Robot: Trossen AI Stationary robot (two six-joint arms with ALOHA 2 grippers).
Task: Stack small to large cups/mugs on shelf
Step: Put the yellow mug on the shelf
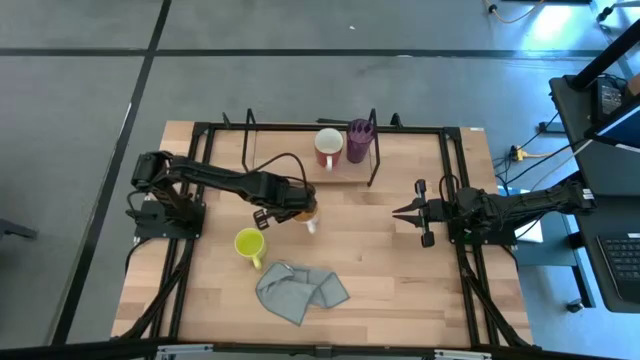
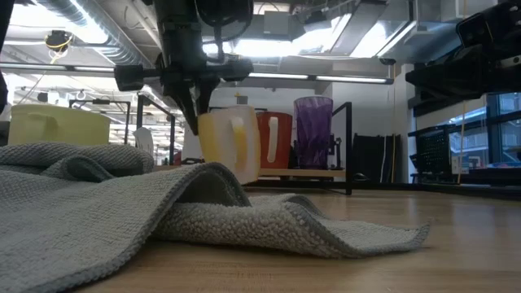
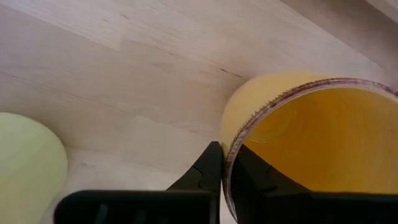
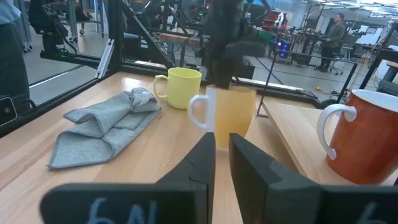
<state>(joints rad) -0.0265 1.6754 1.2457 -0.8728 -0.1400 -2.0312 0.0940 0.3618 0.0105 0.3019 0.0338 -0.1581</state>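
Observation:
My left gripper [image 1: 300, 208] is shut on a pale orange mug [image 1: 308, 213] with a white handle, near the table's middle; the mug also shows in the low view [image 2: 230, 142] and the right wrist view [image 4: 233, 115]. A small yellow mug [image 1: 248, 243] stands upright on the table, nearer and to the left. A red mug with a white handle [image 1: 328, 148] and a purple tumbler [image 1: 358, 140] stand side by side on the black wire shelf [image 1: 372, 165] at the far edge. My right gripper [image 1: 402, 212] is slightly open and empty at the right, pointing at the orange mug. My left gripper holds the orange mug by its rim [image 3: 231, 144], one finger outside the wall [image 3: 210, 167] and one inside [image 3: 250, 173]. The fingers come from above, pointing down. The mug is upright; whether its base is on the table I cannot tell.
A crumpled grey cloth [image 1: 300, 290] lies near the front edge, in front of the yellow mug. The black table frame [image 1: 450, 180] runs along the table's sides and far edge. The shelf has bare room left of the red mug [image 1: 285, 158]. People stand in the room behind [image 4: 339, 31].

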